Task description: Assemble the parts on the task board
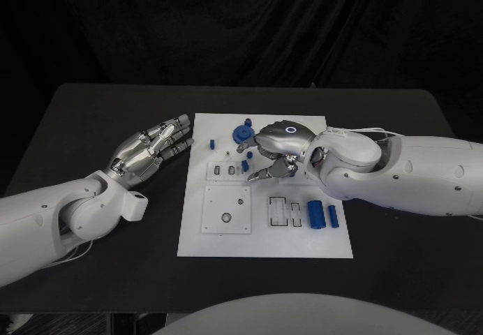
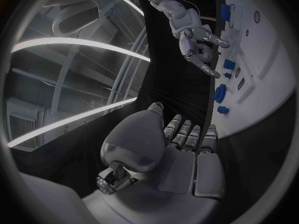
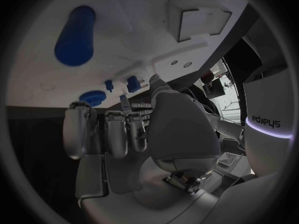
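- The left hand (image 1: 151, 149) hovers over the black surface (image 1: 91, 112) just beside the task board's (image 1: 264, 241) left edge, near its far corner; its fingers are spread a little and straight, and it holds nothing and does not touch the board.
- The left wrist view shows the same: the left hand's fingers (image 2: 187, 134) extended, with nothing between them, and the task board (image 2: 261, 74) just ahead of them.
- The right hand (image 1: 277, 148) hangs over the far half of the task board, fingers curled downward toward the plate; whether it pinches a part cannot be told from the head view.
- In the right wrist view the right hand's fingers (image 3: 118, 129) are bent in side by side, the thumb (image 3: 177, 127) reaching toward the board (image 3: 143, 30); nothing is plainly seen in its grip.
- The right arm's cuff carries a lettered mark (image 3: 266, 123), seen upside down and not surely readable.
- On the task board: a blue gear-like part (image 1: 241, 132) stands near the far edge just beside the right hand, and a small blue peg (image 1: 212, 144) stands toward the board's left edge.
- Two blue cylinders (image 1: 315, 213) lie side by side near the board's right edge, on its near half.
- A square recessed block (image 1: 227, 209) sits at the board's near-left part, with narrow rectangular slots (image 1: 278, 210) between it and the cylinders.
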Tool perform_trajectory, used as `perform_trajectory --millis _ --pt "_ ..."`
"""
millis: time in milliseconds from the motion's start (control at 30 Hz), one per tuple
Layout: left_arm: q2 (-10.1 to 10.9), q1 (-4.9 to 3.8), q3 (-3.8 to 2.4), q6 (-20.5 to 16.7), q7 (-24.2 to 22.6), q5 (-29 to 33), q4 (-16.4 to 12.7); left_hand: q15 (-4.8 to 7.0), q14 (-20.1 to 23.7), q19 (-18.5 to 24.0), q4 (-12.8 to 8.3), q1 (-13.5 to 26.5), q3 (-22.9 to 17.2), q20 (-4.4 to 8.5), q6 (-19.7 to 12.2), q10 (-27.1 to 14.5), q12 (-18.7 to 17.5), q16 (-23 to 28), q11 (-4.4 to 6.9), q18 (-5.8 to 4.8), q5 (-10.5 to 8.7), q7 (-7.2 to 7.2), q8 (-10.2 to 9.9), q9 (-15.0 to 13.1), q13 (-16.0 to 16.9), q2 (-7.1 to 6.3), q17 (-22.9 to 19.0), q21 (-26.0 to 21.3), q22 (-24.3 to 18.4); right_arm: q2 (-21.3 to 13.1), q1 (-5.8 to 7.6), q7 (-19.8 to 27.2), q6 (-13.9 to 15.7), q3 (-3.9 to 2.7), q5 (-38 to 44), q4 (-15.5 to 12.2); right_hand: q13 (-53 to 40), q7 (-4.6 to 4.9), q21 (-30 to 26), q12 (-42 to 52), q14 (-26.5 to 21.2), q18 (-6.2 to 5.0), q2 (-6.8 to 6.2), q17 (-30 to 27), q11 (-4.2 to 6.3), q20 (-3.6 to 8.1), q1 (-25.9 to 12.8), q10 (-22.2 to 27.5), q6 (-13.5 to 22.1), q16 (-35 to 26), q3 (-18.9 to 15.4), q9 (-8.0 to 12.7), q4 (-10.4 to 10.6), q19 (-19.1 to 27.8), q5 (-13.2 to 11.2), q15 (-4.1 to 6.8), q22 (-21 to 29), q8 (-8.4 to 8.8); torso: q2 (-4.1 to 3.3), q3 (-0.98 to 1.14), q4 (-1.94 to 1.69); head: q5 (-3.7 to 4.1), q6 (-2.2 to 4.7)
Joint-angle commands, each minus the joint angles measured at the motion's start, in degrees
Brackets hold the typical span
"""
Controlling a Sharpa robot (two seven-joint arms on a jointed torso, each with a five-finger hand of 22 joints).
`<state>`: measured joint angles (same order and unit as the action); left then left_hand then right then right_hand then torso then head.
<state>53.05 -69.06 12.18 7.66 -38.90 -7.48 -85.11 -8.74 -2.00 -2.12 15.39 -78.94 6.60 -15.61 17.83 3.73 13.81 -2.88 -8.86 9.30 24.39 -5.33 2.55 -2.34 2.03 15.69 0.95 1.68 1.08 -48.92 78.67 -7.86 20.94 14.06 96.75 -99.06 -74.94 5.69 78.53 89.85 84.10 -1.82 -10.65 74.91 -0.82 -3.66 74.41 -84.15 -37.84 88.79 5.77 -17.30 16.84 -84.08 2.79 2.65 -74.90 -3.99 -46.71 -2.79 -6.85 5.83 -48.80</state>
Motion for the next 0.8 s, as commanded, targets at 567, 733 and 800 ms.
perform_trajectory --millis 567,733,800 --pt "-1.89 -8.70 -0.05 -9.03 -5.78 1.53 0.25 -1.00 -13.69 -14.19 1.03 -5.80 -0.87 -0.37 6.40 9.27 12.40 -14.70 -2.12 1.11 7.11 0.45 0.90 -0.45 1.46 -1.11 2.88 9.96 4.21 -10.76 5.73 17.53 24.24 0.14 -10.65 -3.52 -15.06 -1.74 5.18 0.15 5.90 0.24 7.20 15.09 1.92 1.61 8.59 -5.85 -7.83 1.21 4.94 0.01 -3.51 -2.95 7.74 1.76 -13.04 -3.70 3.47 1.57 0.36 -1.76 2.77" --pt "-4.65 -11.18 -0.05 -8.75 -1.86 3.28 2.87 -2.29 -23.47 -23.57 1.15 -6.35 -1.69 -0.86 17.89 18.52 20.54 -23.69 -4.21 0.37 7.15 -1.02 3.41 -1.98 3.67 -1.30 5.35 16.18 6.68 -11.94 5.03 18.73 24.48 0.17 -11.63 -1.34 -15.06 -1.26 5.25 0.15 5.90 0.26 8.21 15.09 1.62 1.51 9.09 -5.85 -11.36 1.21 5.38 -0.16 -3.49 -2.97 9.29 1.53 -13.06 -4.89 4.76 2.29 0.75 -2.20 2.13" --pt "-6.39 -11.69 -0.05 -7.91 2.02 2.91 4.89 -3.03 -27.55 -26.47 1.22 -5.68 -1.59 -0.87 21.25 23.00 23.43 -27.62 -5.19 -0.26 6.19 -2.88 5.18 -2.60 4.97 -1.55 6.78 18.03 7.39 -12.28 4.60 19.19 24.98 0.17 -11.89 -0.38 -15.06 -1.35 5.24 0.15 5.90 0.26 8.32 15.09 1.60 1.45 9.50 -5.85 -12.76 1.21 5.49 -0.36 -3.73 -2.95 9.67 1.49 -13.05 -5.42 5.14 2.48 0.95 -2.45 1.91"
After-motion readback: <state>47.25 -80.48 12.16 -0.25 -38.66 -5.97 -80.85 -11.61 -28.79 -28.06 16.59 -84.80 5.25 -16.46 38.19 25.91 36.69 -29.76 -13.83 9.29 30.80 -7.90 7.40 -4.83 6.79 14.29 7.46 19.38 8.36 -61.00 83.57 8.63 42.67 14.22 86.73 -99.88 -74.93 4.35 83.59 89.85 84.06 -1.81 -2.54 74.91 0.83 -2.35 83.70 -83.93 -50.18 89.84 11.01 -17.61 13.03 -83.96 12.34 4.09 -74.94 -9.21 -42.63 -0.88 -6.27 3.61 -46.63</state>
